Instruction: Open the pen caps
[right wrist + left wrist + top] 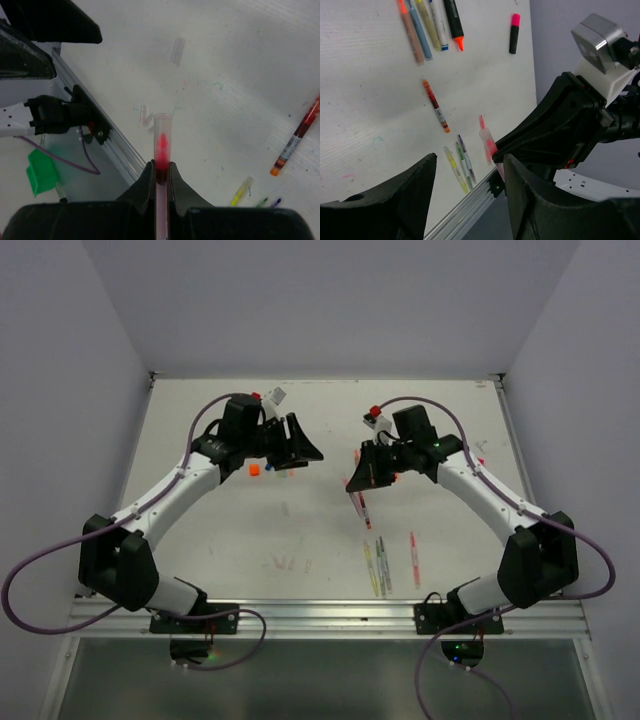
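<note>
My right gripper (161, 167) is shut on a slim pink pen (161, 200), held above the table. The pen's translucent cap (162, 132) sits over the pink tip and sticks out past the fingers. In the top view this gripper (355, 483) is right of centre with the pen (359, 506) hanging below it. My left gripper (312, 452) is open and empty, facing the right one across a small gap. In the left wrist view its fingers (470, 157) stand wide apart, with the capped pen tip (487, 139) just beyond them.
Several pens (380, 566) and a red pen (413, 556) lie near the front right. An orange cap (255, 469) lies under the left arm. Several clear caps (177, 51) (144, 114) lie on the table. More pens (427, 25) and a pink highlighter (514, 32) lie further off.
</note>
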